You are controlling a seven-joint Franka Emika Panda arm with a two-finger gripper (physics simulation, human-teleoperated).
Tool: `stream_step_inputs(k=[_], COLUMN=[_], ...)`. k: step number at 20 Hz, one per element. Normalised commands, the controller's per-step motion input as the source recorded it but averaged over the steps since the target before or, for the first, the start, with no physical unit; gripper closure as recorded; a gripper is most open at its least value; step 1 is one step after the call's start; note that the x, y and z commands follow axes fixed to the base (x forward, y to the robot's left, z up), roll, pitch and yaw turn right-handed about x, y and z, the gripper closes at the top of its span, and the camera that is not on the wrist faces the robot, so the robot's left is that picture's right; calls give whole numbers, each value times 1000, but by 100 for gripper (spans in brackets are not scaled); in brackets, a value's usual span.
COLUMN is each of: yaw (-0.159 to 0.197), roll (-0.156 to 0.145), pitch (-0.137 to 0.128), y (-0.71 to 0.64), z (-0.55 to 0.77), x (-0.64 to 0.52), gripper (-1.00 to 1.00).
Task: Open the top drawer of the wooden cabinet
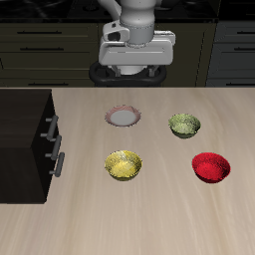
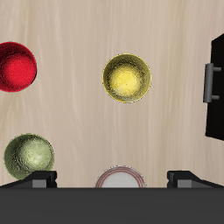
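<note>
The wooden cabinet [image 1: 22, 144] stands at the table's side edge, very dark brown, with grey bar handles stacked on its front. The top drawer's handle [image 1: 52, 127] is the uppermost one, and all the drawers look shut. The wrist view shows the cabinet [image 2: 217, 87] with one grey handle [image 2: 208, 83]. My gripper [image 1: 136, 72] hangs high at the back of the table above the plate, far from the cabinet. It is open and empty, with its fingers [image 2: 35, 180] spread wide.
A pinkish plate [image 1: 124, 117] lies below the gripper. A yellow bowl [image 1: 124, 165] sits nearest the cabinet front, a green bowl [image 1: 184, 125] farther off, and a red bowl [image 1: 211, 166] beyond that. Dark kitchen cupboards stand behind the table.
</note>
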Motion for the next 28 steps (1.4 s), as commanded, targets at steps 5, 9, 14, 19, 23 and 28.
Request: stream_step_inputs(k=[5,9,14,19,23,28], yaw=[-18,-18,-18,-40,-39,13], roll=[-7,-11,11,49,31,9], pitch=[-1,-13,-7,-8,-20,-11], y=[7,44,89,87,109,97], z=[13,39,28,14,97,24], x=[163,91,162,117,87,117], gripper=[-100,-100,-100,-100,-100,-100])
